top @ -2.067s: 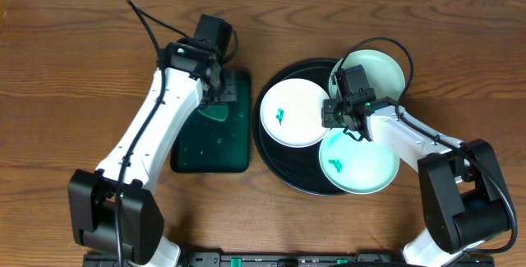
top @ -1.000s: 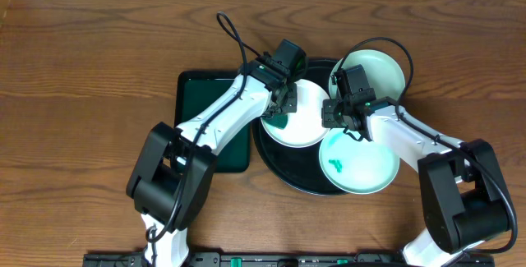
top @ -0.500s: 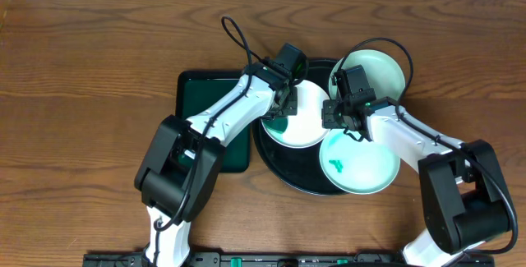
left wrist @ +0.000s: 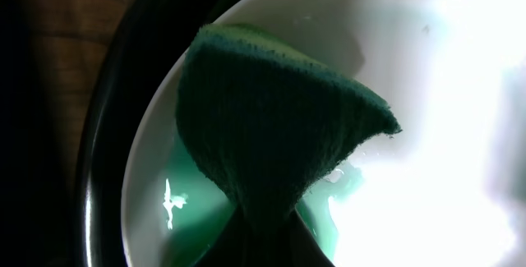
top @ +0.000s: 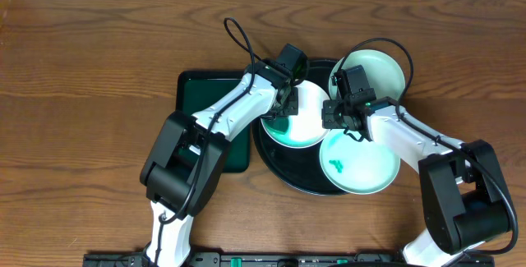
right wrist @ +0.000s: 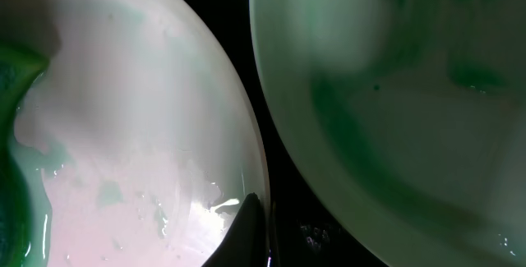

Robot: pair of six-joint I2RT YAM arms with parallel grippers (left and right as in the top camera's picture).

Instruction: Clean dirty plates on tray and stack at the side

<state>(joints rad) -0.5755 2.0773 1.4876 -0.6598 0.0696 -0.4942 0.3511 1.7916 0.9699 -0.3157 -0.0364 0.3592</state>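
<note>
Three white plates lie on the round black tray. My left gripper is shut on a dark green sponge and presses it onto the left plate, where wet green streaks show. My right gripper is shut on that plate's right rim, one finger lying on its inner face. The front plate carries a small teal smear. At the back right, the third plate shows green smears. A second plate fills the right of the right wrist view.
A rectangular dark green tray lies left of the black tray, partly under my left arm. Bare wooden table surrounds both trays. Black cables loop above both wrists.
My left gripper carried the sponge from the green tray onto the left plate and covered its smear. In the last half second it barely shifted. The right arm has stayed put.
</note>
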